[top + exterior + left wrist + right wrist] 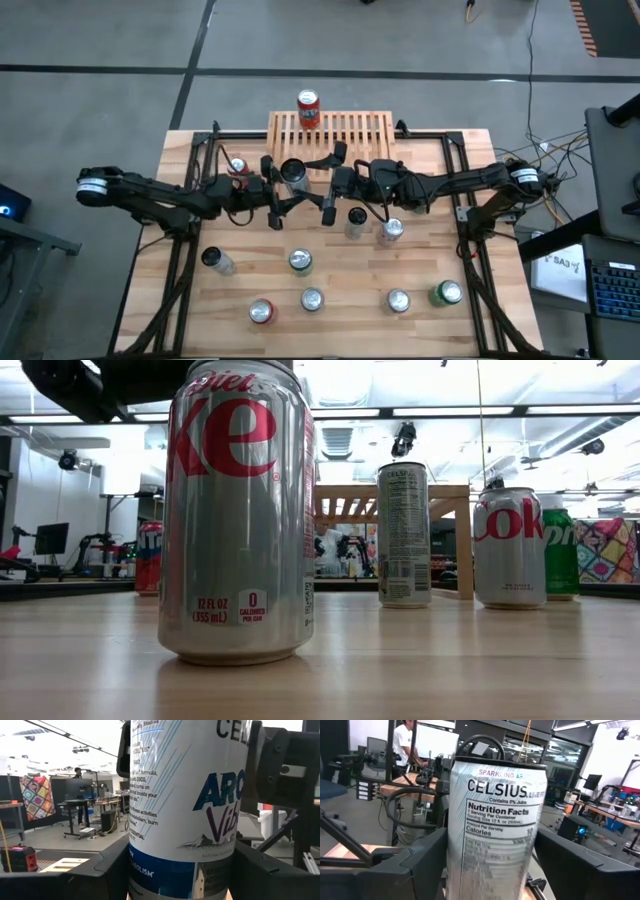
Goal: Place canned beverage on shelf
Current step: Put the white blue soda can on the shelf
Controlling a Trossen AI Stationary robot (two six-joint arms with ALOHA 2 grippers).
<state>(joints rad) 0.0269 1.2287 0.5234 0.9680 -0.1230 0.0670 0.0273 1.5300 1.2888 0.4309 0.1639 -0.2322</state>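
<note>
Plainly, the wooden desk (420,270) carries one slatted light-wood shelf (345,128) at its far edge, with one red can (308,108) on its left end. Ten more cylindrical metal cans show. Both arms meet just before the shelf: the left tool (284,192) is clamped on a white can (187,810); the right tool's (338,178) fingers straddle a white can (492,827), contact unclear.

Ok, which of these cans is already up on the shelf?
The red can, standing alone near the left end of the shelf. It is the only can on the slats; none of the others is on the shelf.
</note>
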